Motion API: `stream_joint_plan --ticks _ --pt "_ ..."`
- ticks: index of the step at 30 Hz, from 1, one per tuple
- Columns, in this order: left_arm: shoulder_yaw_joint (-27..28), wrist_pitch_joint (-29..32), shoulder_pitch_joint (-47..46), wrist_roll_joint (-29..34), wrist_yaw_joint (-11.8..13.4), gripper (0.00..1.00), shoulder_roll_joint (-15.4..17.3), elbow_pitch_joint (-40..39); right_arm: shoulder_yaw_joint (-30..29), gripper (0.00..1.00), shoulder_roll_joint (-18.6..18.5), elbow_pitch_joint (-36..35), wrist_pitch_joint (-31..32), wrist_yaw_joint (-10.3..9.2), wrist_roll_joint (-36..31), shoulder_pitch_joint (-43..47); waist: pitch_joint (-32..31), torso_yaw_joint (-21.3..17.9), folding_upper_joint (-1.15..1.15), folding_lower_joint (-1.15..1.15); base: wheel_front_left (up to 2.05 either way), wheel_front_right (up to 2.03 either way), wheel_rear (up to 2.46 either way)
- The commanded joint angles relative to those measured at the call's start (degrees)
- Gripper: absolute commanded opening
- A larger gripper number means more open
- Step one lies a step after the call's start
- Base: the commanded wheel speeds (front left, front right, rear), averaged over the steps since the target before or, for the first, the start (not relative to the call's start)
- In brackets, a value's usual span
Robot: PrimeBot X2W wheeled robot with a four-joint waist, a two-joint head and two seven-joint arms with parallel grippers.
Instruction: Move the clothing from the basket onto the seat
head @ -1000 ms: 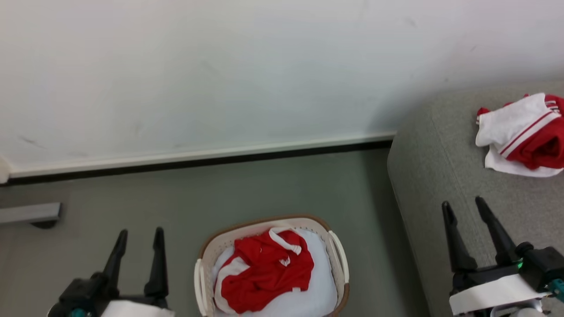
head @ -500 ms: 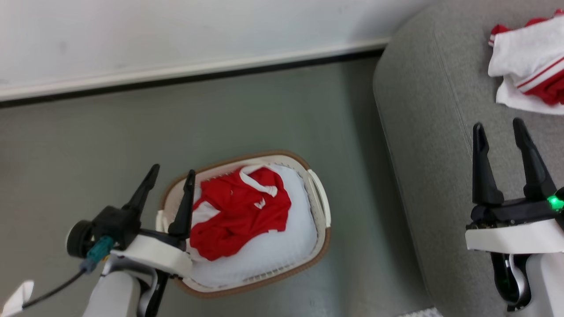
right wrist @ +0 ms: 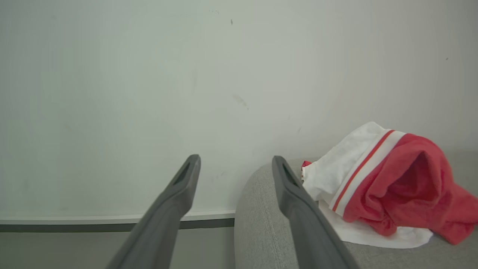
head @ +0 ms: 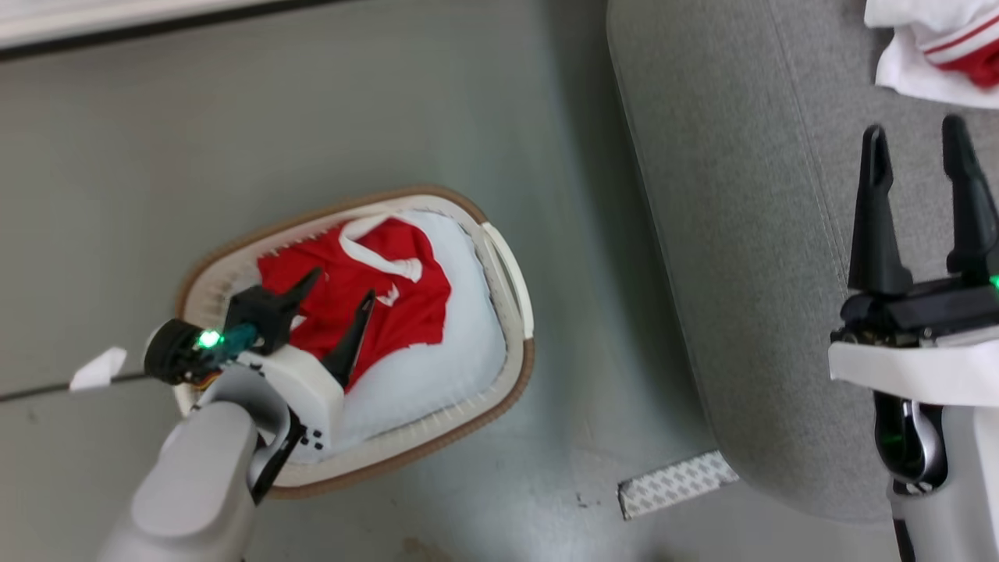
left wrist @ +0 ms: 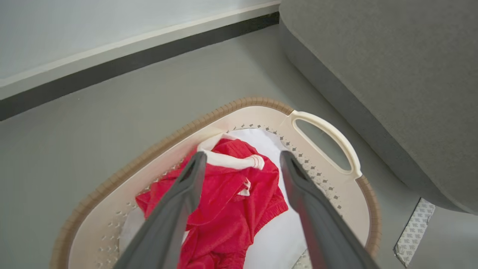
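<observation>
The basket [head: 511,269] stands on the grey floor left of the seat [head: 734,234]. Red clothing [head: 398,308] with a white collar lies in it on a pale liner. My left gripper [head: 342,285] hangs open just above this garment, fingers slanting forward over the basket. In the left wrist view the open left gripper [left wrist: 242,155] frames the red clothing [left wrist: 231,201] inside the basket [left wrist: 328,130]. My right gripper [head: 913,129] is open over the seat, holding nothing. More red-and-white clothing [head: 936,39] lies on the seat, and beyond the right gripper [right wrist: 236,158] the same clothing [right wrist: 403,186] shows.
A white wall with a dark baseboard [left wrist: 130,63] runs behind the basket. A white patterned strip [head: 675,484] lies on the floor by the seat's corner. The pale liner [head: 445,367] covers the basket's bottom. A cable with a white tag [head: 97,368] trails from the left wrist.
The head camera has tilted down, shifting the whole picture. My left gripper has moved from beside the basket to over the red clothing inside it. The right gripper stays open.
</observation>
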Motion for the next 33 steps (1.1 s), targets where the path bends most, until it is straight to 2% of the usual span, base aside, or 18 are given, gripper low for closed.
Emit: stream_joint_plan --ticks 1,10,18,24,33 --pt "-0.7 0.7 -1.3 -1.1 0.1 1.00 0.8 1.1 0.1 1.00 0.3 -0.5 0.0 -0.13 0.4 -1.2 2.5 -1.6 0.00 -0.02 0.00 0.00 0.00" --pt "-12.0 5.9 -8.6 -6.5 0.1 1.00 4.7 11.5 0.4 1.00 0.7 -4.1 0.0 -0.13 5.4 -6.2 8.1 -3.8 0.00 -0.02 0.00 0.00 0.00" --pt "-19.6 8.2 -13.7 -8.0 0.1 1.00 7.5 19.6 1.6 1.00 0.7 -6.1 0.0 -0.13 7.0 -8.5 11.5 -4.8 0.00 -0.02 0.00 0.00 0.00" --pt "-25.2 9.6 -15.6 -8.7 0.1 1.00 7.9 24.1 2.1 1.00 0.7 -7.0 0.0 -0.13 7.2 -8.8 12.7 -5.4 0.00 -0.02 0.00 0.00 0.00" --pt "-30.6 12.0 -17.4 -11.6 0.1 1.00 8.6 28.5 2.4 1.00 0.7 -6.7 0.0 -0.13 7.5 -8.5 13.9 -5.8 0.00 -0.02 0.00 0.00 0.00"
